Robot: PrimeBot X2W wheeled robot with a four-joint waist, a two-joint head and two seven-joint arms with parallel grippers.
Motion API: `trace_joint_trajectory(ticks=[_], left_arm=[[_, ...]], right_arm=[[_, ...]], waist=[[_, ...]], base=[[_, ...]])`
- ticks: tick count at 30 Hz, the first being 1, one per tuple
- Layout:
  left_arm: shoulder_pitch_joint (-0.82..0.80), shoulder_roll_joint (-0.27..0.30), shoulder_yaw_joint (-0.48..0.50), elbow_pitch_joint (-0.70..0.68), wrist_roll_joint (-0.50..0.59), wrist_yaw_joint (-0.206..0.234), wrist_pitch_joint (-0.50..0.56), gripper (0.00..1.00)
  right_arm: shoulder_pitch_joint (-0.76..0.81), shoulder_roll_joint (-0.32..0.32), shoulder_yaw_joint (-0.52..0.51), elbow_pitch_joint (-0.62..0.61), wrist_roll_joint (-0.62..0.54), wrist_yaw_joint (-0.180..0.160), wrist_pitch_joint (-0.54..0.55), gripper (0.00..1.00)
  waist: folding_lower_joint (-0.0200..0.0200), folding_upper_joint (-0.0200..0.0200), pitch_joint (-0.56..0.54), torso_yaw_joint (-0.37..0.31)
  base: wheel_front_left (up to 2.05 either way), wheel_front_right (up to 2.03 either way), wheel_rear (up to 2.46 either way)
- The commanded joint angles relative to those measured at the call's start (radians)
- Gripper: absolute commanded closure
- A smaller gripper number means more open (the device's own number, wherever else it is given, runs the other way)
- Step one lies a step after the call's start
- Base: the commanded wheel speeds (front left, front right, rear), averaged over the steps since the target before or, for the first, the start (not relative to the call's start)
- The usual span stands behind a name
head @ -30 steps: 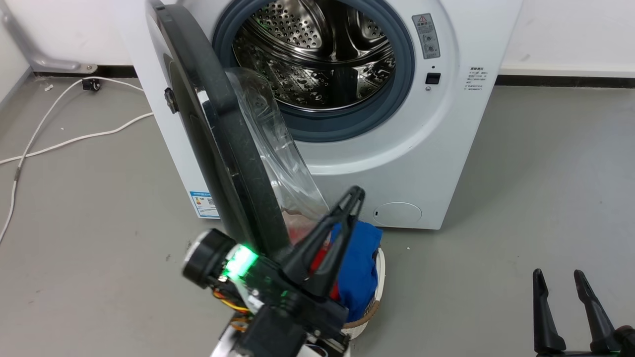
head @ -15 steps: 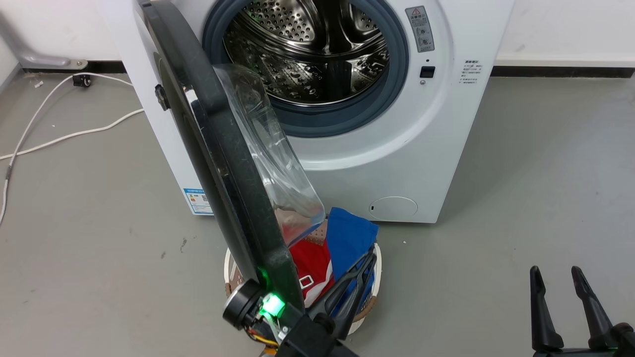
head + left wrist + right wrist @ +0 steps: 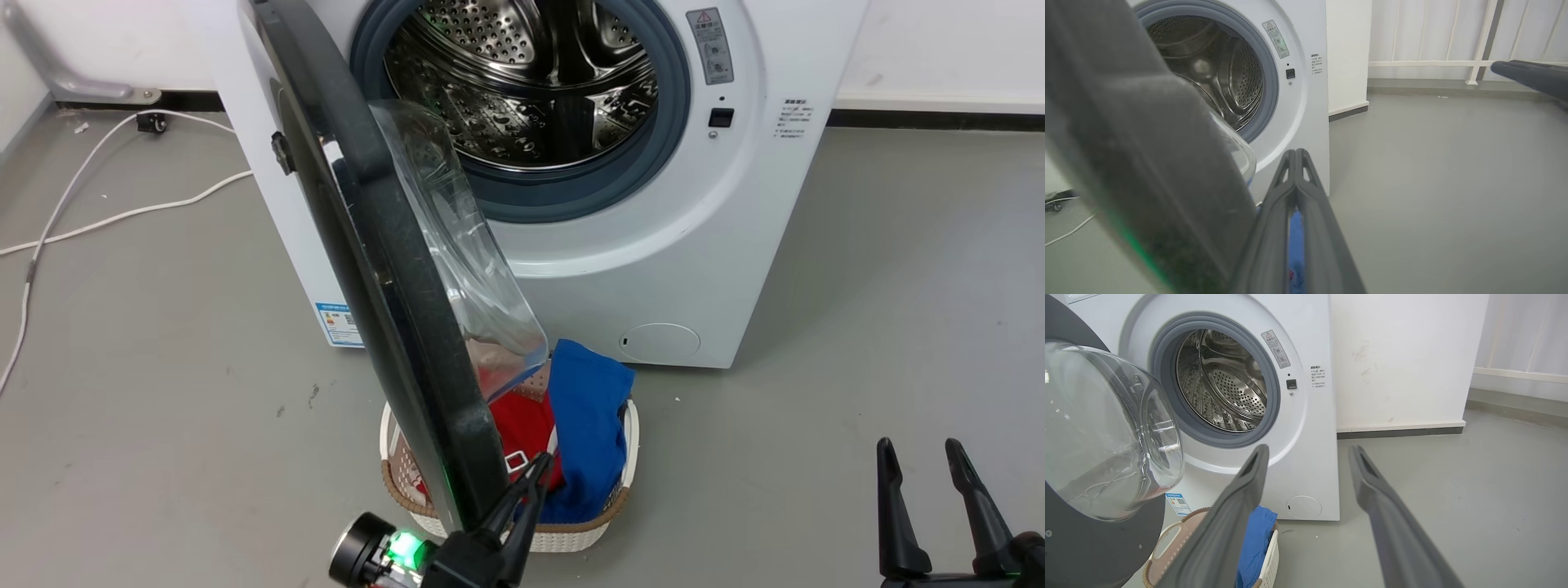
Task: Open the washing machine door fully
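Left gripper (image 3: 535, 480) fingers are seen pressed together, nothing pinched, tips just beside the bottom rim of the door (image 3: 384, 269); contact cannot be told. One second ago the gripper was held higher, nearer the machine (image 3: 694, 269); it has since been drawn down and back. Door angle is little changed: swung out from the machine's left side, roughly edge-on, over the basket (image 3: 571, 535). Right gripper (image 3: 918, 457) is kept spread, well right of the machine. Labels noted on the machine: warning sticker (image 3: 709, 45) with red triangle, upper right; blue sticker (image 3: 339, 324), low left; print unreadable.
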Motion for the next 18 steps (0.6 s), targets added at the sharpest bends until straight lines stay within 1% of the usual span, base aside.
trace_joint_trajectory(ticks=[1,13,18], left_arm=[[0.015,0.002,0.01,0.002,-0.006,0.009,-0.003,1.0],[0.075,0.035,0.117,-0.034,-0.026,0.071,0.0,1.0],[0.095,0.041,0.139,-0.051,-0.025,0.075,0.0,1.0]], right_arm=[[-0.004,0.002,-0.003,0.0,0.002,0.0,-0.002,0.0],[0.012,0.002,0.0,0.007,0.008,0.0,-0.002,0.0],[0.015,0.002,-0.001,0.01,0.009,0.0,-0.002,0.0]], waist=[[0.0,0.0,0.0,0.007],[0.0,0.0,-0.004,0.056],[0.0,0.0,-0.001,0.078]], base=[[0.0,0.0,0.0],[0.0,0.0,0.0],[0.0,0.0,0.0]])
